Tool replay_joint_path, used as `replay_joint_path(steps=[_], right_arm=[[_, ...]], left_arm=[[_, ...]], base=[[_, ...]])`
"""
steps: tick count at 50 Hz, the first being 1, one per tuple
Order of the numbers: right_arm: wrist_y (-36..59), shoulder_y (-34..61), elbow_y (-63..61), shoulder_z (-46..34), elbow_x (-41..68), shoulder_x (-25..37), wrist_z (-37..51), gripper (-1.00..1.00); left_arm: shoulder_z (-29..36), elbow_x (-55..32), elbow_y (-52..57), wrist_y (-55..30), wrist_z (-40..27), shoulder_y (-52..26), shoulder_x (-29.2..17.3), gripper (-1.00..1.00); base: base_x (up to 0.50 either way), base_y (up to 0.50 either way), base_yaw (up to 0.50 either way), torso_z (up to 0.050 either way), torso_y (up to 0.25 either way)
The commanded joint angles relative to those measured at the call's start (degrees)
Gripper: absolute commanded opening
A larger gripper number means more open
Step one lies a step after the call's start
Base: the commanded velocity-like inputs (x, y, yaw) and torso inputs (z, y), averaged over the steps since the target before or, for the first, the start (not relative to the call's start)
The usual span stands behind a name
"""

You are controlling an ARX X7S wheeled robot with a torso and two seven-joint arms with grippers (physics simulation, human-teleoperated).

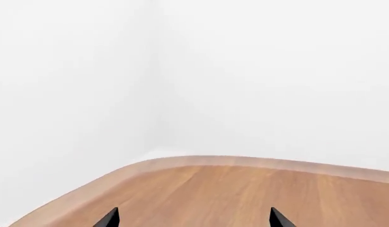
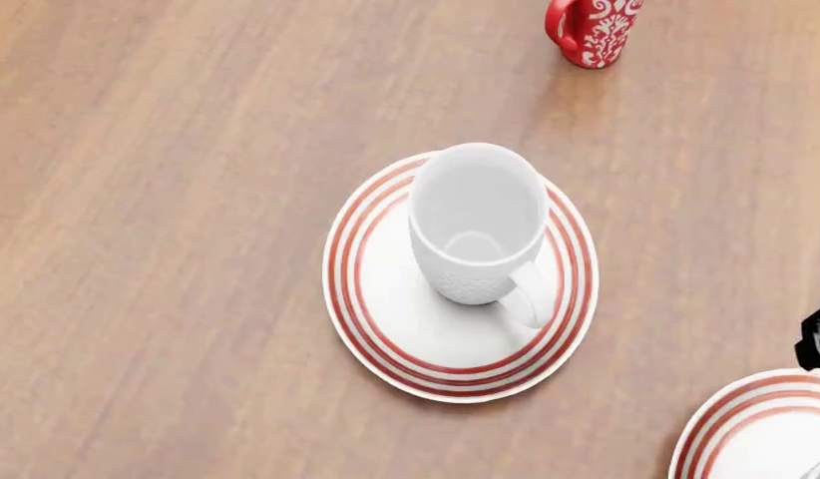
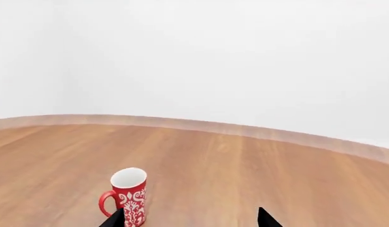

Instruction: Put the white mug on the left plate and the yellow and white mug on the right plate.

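Head view crops the right plate [image 2: 763, 429]; both grippers spread wide, empty.

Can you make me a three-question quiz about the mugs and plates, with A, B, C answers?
1. Where is the white mug?
A. on the left plate
B. on bare table
C. inside the red mug

2. What colour are the plate's rings?
A. blue
B. red
C. green

3. How does the red mug stand?
A. tipped over
B. upside down
C. upright

Answers: 1 A, the head view shows it sitting on the plate. 2 B, red rings circle the rim. 3 C, its open mouth faces up.
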Motion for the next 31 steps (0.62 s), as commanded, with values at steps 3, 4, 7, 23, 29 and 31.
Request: replay_joint_path(steps=[3, 4, 7, 23, 29, 31], right_arm=[[4.9, 8.2, -6.5, -4.4, 1.8, 2.8, 5.3, 1.00], [4.5, 8.7, -6.6, -5.4, 0.9, 3.2, 5.3, 1.00], [4.4, 12.5, -6.4, -9.7, -1.2, 3.8, 5.9, 1.00], [0.7, 17.8, -11.0, -12.5, -2.6, 5.6, 4.7, 1.00], [-2.6, 17.0, -16.6, -8.3, 0.0, 6.3, 3.1, 1.00], [-3.8, 17.1, -17.6, -8.3, -0.4, 6.7, 2.3, 1.00]], left_arm=[[0.1, -1.7, -2.7, -1.7, 2.7, -10.4, -1.1, 1.00], [0.1, -1.5, -3.1, -1.3, 3.0, -10.8, -1.0, 1.00], [0.6, 0.7, -4.9, 1.3, 5.1, -11.9, -0.8, 1.00], [1.5, 2.2, -15.6, 5.5, 10.4, -23.9, 2.3, 1.00], [-1.1, -0.8, -10.0, 4.4, 8.9, -22.7, 0.5, 1.00], [-1.6, -1.7, -9.1, 4.1, 8.6, -22.8, 0.3, 1.00]], base=[[0.00, 0.00, 0.00, 0.000, 0.000], [0.00, 0.00, 0.00, 0.000, 0.000], [0.00, 0.00, 0.00, 0.000, 0.000], [0.00, 0.00, 0.00, 0.000, 0.000], [0.00, 0.00, 0.00, 0.000, 0.000], [0.00, 0.00, 0.00, 0.000, 0.000]])
